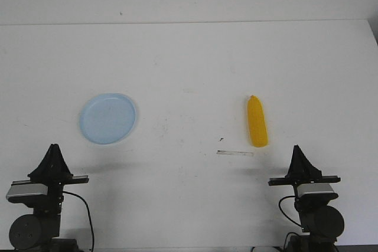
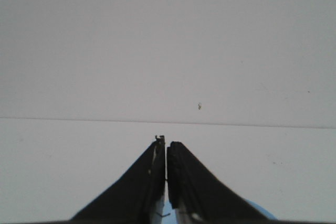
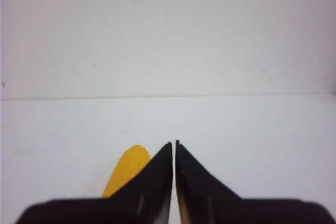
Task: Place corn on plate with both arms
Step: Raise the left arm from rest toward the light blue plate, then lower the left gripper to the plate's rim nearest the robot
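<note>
A white table (image 1: 189,57) is seen from above and in front, with one black robot arm parked at each near corner. The corn (image 1: 257,121), a smooth yellow tapered cob, lies on the right half of the table, with its long axis running near to far and its narrow tip pointed away. It is found just beyond the right gripper (image 1: 297,151) and slightly to that gripper's left, so the right arm is judged much the nearer of the two. In the right wrist view, part of the cob is seen just beside the black jaws, mostly hidden behind them.

The plate (image 1: 108,118), round, shallow and pale blue, rests on the left half of the table, beyond the left gripper (image 1: 54,150) and a little to its right. Nothing is held on it. The corn and the plate are set well apart, with bare table between them.

Both pairs of jaws are pressed together with only a hairline gap, and nothing is gripped by either. They would need to be spread before the cob could be taken across its width.

A short pale strip (image 1: 234,153), perhaps tape, is stuck to the table just near of the corn's thick end. It looks flat and is not expected to obstruct a reach. No other obstacle is seen between the right gripper and the corn.
</note>
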Action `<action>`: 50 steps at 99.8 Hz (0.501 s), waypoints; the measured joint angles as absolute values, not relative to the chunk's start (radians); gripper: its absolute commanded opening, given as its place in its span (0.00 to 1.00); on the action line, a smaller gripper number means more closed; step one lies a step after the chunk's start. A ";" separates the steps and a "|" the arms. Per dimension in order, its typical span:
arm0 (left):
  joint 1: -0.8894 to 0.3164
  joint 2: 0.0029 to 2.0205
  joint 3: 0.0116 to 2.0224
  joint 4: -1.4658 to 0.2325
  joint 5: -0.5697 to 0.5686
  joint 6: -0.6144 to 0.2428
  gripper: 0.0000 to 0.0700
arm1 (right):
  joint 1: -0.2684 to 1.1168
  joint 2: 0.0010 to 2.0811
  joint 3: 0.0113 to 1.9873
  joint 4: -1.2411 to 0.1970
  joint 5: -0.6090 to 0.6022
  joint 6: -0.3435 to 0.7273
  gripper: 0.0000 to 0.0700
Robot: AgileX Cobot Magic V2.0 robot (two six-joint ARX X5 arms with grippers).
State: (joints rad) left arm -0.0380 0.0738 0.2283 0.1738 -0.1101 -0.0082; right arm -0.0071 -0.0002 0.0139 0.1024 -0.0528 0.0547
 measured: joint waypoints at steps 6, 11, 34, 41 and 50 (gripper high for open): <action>-0.038 0.112 0.254 0.169 -0.110 -0.022 0.00 | -0.007 0.000 0.014 0.102 -0.052 0.055 0.02; -0.038 0.150 0.279 0.162 -0.108 -0.030 0.00 | -0.007 0.000 0.014 0.102 -0.052 0.055 0.02; -0.038 0.354 0.434 0.157 -0.106 -0.109 0.00 | -0.007 0.000 0.014 0.102 -0.052 0.055 0.02; -0.038 0.418 0.488 0.157 -0.106 -0.135 0.00 | -0.007 0.000 0.014 0.102 -0.052 0.055 0.02; -0.038 0.501 0.558 0.157 -0.106 -0.151 0.00 | -0.007 0.000 0.014 0.102 -0.052 0.055 0.02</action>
